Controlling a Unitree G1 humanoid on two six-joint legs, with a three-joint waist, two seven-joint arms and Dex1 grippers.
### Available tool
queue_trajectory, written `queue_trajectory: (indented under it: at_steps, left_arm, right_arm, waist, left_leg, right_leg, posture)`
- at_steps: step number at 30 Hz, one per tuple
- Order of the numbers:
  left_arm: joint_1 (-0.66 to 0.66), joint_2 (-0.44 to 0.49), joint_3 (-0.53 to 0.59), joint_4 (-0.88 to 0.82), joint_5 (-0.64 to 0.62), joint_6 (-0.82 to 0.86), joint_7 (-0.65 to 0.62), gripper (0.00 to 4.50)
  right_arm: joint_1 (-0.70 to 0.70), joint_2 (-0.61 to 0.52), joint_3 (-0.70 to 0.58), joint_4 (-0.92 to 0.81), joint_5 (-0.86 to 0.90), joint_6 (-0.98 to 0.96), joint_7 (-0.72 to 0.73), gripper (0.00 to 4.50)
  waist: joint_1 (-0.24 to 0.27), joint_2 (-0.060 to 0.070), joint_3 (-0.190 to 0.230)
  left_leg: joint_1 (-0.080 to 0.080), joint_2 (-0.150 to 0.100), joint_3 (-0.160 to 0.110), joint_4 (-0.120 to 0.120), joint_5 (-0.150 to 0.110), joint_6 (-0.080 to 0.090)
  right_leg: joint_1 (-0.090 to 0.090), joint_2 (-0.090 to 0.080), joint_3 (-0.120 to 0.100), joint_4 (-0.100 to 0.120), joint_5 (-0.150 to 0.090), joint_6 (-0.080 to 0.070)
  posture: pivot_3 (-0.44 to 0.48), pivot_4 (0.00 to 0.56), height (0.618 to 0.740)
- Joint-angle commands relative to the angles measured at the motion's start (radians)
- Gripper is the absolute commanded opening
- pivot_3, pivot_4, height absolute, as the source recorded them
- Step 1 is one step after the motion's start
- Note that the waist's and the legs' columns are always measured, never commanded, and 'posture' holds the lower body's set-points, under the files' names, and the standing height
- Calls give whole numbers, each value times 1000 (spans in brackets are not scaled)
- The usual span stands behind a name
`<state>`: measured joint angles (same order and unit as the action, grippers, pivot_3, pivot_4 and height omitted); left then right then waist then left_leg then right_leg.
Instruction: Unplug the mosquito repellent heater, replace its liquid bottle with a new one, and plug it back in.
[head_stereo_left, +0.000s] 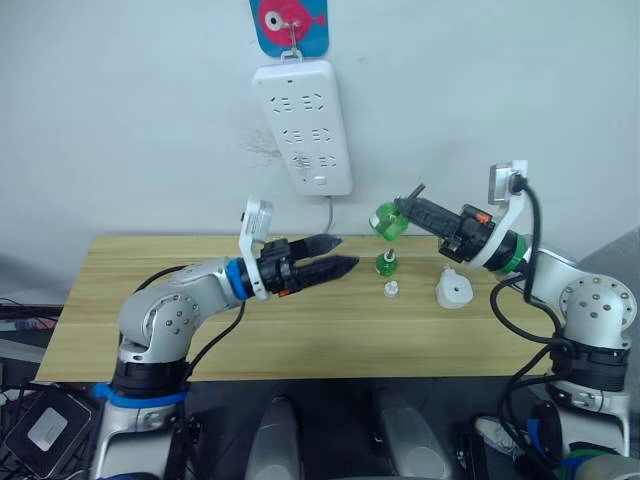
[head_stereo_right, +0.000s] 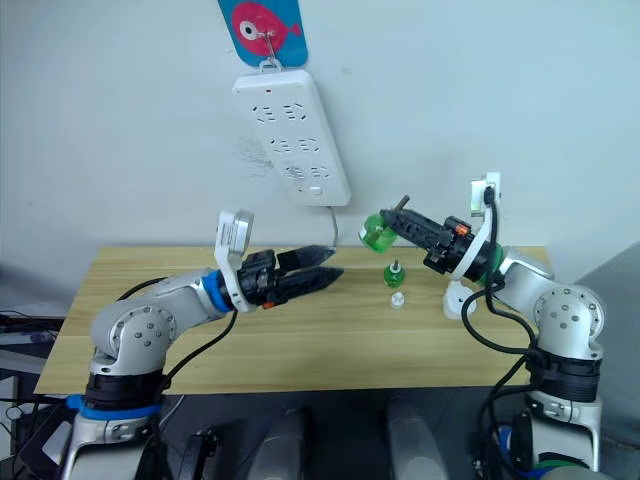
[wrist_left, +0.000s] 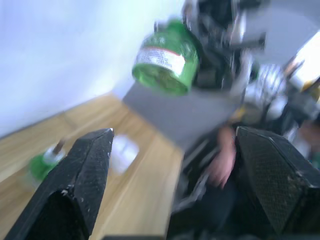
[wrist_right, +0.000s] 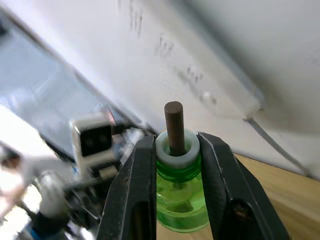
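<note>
heater on table, one bottle aloft, one bottle standing

mosquito repellent heater (head_stereo_left: 453, 290): small white rounded unit, resting on the wooden table toward its right side, unplugged, no bottle in it. held bottle (head_stereo_left: 388, 223): clear green with a label band, white collar and a dark wick rod, tilted in the air above the table, clamped at its neck by the right gripper (wrist_right: 176, 165). standing bottle (head_stereo_left: 386, 264): smaller-looking green bottle with a wick, upright on the table, left of the heater and below the held bottle. small white cap (head_stereo_left: 391, 289): lies on the table just in front of the standing bottle.
</note>
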<state>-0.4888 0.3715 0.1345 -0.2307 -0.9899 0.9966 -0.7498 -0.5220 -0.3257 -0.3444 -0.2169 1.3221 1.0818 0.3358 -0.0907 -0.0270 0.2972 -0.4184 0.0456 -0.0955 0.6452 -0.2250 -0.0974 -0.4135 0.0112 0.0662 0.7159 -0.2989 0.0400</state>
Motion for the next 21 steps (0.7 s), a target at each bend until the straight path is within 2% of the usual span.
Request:
queue_trajectory:
  at_steps: [1, 5, 10, 21]
  left_arm:
    - [-40, -57, 62, -11, -166, 78, 136, 4219]
    - [-80, -130, 89, 25, -306, 119, 290, 4219]
    - [-100, -189, 95, 56, -386, 99, 403, 4219]
    - [-101, -197, 94, 133, -401, 54, 392, 4219]
  right_arm:
    - [17, 33, -34, -27, 247, -29, -196, 822]
    - [30, 50, -5, -41, 404, -100, -349, 822]
    - [38, 54, 38, -56, 517, -178, -453, 822]
    - [55, 29, 119, -99, 595, -268, -507, 822]
  waist:
    - [-2, 1, 0]
    - [-8, 1, -1]
    - [-13, 1, -2]
    - [-18, 1, -2]
  left_leg:
    - [0, 0, 0, 0, 0, 0]
    - [0, 0, 0, 0, 0, 0]
    - [0, 0, 0, 0, 0, 0]
    - [0, 0, 0, 0, 0, 0]
  right_leg:
    - [0, 0, 0, 0, 0, 0]
    - [0, 0, 0, 0, 0, 0]
    - [0, 0, 0, 0, 0, 0]
    - [0, 1, 1, 0, 0, 0]
  posture:
    - [-150, 210, 740]
    - [-151, 210, 740]
    - [-155, 210, 740]
    - [-158, 213, 740]
